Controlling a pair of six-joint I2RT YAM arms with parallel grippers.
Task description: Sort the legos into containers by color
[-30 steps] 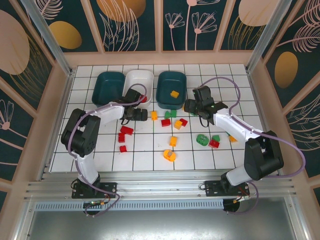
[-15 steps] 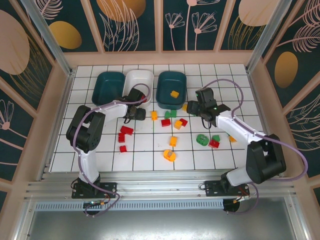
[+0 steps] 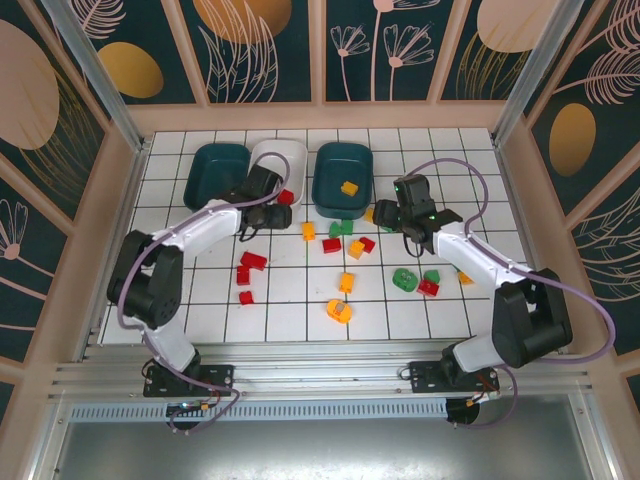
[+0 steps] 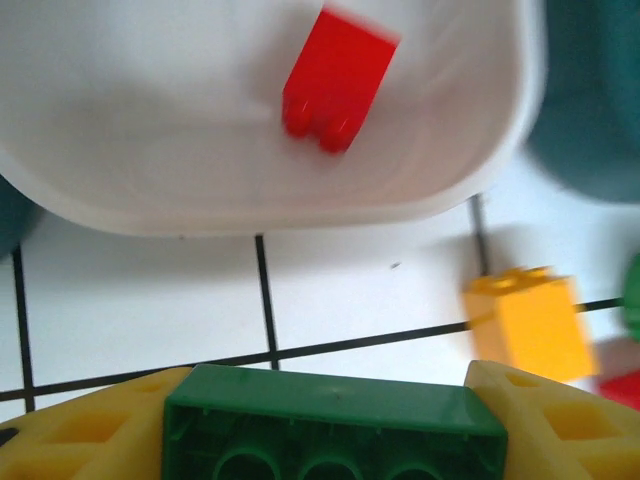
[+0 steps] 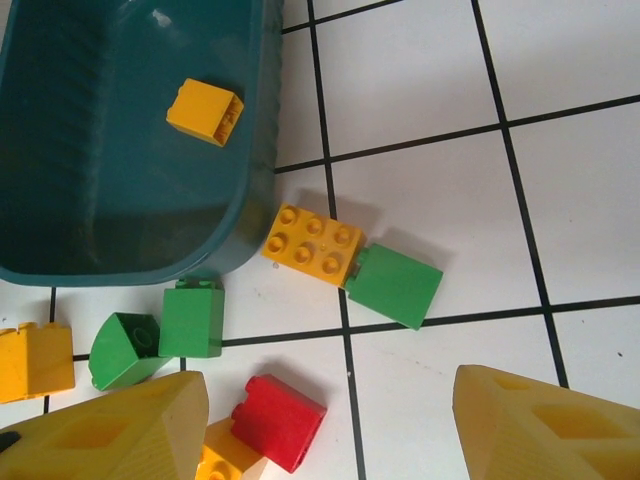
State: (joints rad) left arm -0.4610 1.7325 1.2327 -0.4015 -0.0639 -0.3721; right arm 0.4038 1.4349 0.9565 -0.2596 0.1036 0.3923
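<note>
My left gripper is shut on a green lego, held between its yellow fingers just in front of the white container. A red lego lies inside that container. My right gripper is open, hovering over loose legos beside the right teal container, which holds one yellow lego. Under it lie a yellow six-stud lego, a green lego touching it and a red lego. The left teal container stands at the far left.
More legos are scattered on the tiled table: red ones at the left, yellow ones in the middle, a green ring and a red piece at the right. A yellow lego lies right of my left gripper.
My left gripper has closed on the green lego and lifted it straight up. The right gripper has barely shifted.
</note>
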